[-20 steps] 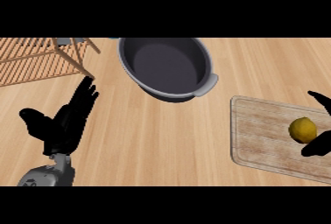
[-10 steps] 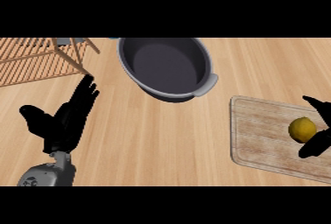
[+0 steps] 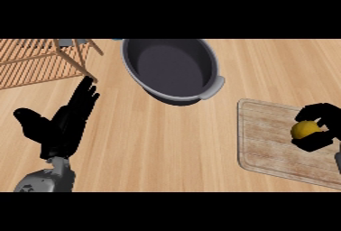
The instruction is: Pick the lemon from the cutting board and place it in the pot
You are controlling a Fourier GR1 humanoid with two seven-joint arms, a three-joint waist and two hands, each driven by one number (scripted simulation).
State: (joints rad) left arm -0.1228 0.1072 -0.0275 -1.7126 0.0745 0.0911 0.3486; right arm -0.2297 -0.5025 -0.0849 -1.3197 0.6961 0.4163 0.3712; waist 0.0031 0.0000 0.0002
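Over the wooden surface (image 3: 173, 149), the fingers of the right hand (image 3: 320, 112), apart 0.5 s ago, have curled round the lemon (image 3: 305, 129) on the cutting board (image 3: 266, 144). Up-left of those fingers stands the pot (image 3: 137, 76), bare surface between. Far left, the left hand (image 3: 63, 128) rests with fingers straight below a wooden rack (image 3: 40, 63).

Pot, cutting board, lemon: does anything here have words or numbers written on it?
None: no words, numbers or signs can be read anywhere in the head view.
The pot, the cutting board, the lemon and the wooden rack are all plain.
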